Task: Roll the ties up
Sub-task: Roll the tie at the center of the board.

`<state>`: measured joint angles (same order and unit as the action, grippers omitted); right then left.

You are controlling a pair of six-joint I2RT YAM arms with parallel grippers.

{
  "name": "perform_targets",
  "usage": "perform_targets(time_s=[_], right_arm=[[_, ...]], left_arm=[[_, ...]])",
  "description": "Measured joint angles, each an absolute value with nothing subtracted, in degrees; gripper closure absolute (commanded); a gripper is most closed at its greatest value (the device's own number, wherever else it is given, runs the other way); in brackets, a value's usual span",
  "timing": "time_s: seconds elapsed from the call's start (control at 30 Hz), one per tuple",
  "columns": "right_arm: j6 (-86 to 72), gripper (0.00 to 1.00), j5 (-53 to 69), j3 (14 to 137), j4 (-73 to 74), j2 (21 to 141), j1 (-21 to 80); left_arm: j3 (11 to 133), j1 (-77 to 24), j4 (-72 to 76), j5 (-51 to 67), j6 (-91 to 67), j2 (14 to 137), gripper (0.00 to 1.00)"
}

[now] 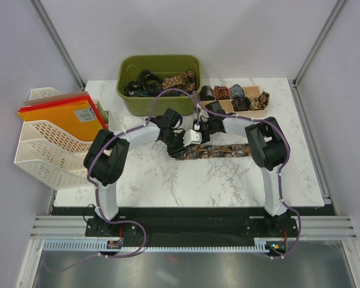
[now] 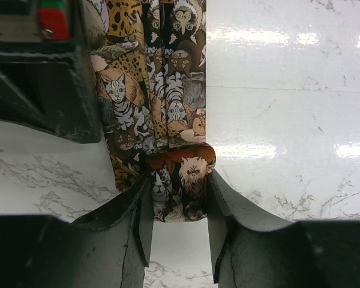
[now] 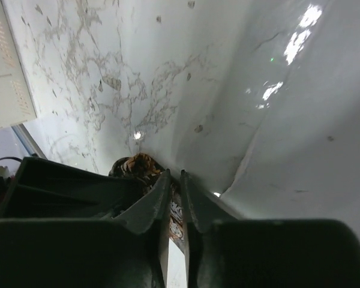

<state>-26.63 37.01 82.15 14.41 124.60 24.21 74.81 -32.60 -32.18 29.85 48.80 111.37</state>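
A long tie [image 1: 228, 150] with a brown cat print lies flat across the middle of the marble table. Both grippers meet at its left end. In the left wrist view the end of the tie [image 2: 180, 180] is folded over, and my left gripper [image 2: 179, 207] is shut on that fold, a finger on each side. My right gripper [image 3: 174, 179] has its jaws nearly together with a strip of the tie [image 3: 136, 164] showing behind them. From above, the left gripper [image 1: 179, 146] and right gripper [image 1: 195, 139] sit close together over that end.
A green bin [image 1: 123, 84] at the back holds several loose ties [image 1: 174, 80]. Right of it, a wooden tray [image 1: 255, 112] holds rolled ties [image 1: 228, 93]. A white file rack [image 1: 45, 144] with orange folders [image 1: 63, 117] stands at the left table edge.
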Motion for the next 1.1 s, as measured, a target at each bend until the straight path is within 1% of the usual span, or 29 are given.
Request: perform_targets(time_s=[0.17, 0.3, 0.67, 0.9, 1.1], right_arm=[[-23.88, 0.92, 38.2, 82.15, 17.61, 124.49, 24.64], [-22.15, 0.93, 39.24, 82.15, 20.08, 124.44, 24.64], [-18.0, 0.87, 39.86, 82.59, 21.89, 124.46, 24.93], [-16.69, 0.8, 40.16, 83.05, 22.37, 124.46, 24.95], [-15.97, 0.79, 40.25, 83.57, 23.44, 124.44, 24.91]], left_arm=[[74.65, -32.42, -31.99, 30.17, 48.77, 111.37, 0.82], [74.59, -32.42, -31.83, 30.17, 48.77, 111.33, 0.83], [72.62, -31.59, -31.33, 30.06, 48.69, 109.03, 0.84], [72.23, -31.29, -31.42, 30.09, 48.69, 108.07, 0.84], [71.94, -31.24, -31.38, 30.09, 48.71, 108.31, 0.84]])
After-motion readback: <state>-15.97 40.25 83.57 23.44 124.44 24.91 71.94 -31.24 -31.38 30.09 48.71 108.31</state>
